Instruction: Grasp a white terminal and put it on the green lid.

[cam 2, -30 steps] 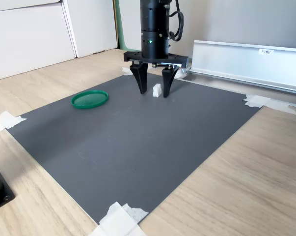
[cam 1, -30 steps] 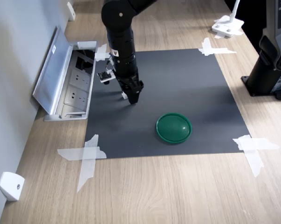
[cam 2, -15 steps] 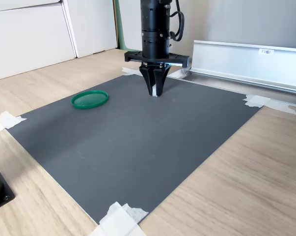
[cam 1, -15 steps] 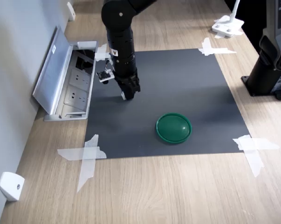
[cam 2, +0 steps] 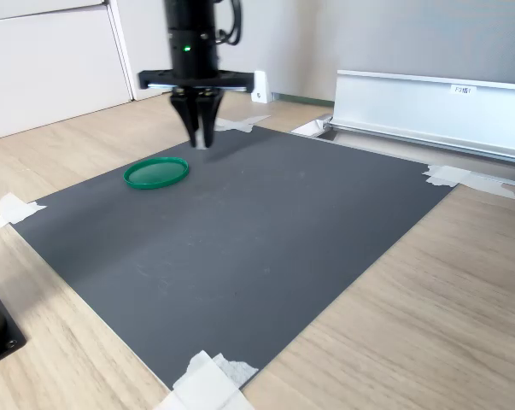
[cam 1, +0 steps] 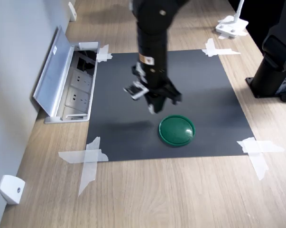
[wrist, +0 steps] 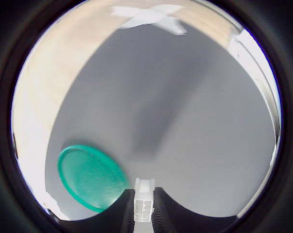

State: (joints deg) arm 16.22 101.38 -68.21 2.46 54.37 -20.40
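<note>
The white terminal (wrist: 143, 206) sits pinched between the tips of the pincer (cam 1: 153, 107), raised off the dark mat (cam 2: 266, 231) just beside the green lid (cam 1: 177, 129), not yet over it. Held only by its narrow sides, it could twist free or, released from this height, bounce off the glossy disc onto the mat.

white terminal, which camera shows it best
The wrist view: the white terminal sits large and sharp, pinched in the claw. In both exterior views it is only a small pale speck at the claw tips.
</note>
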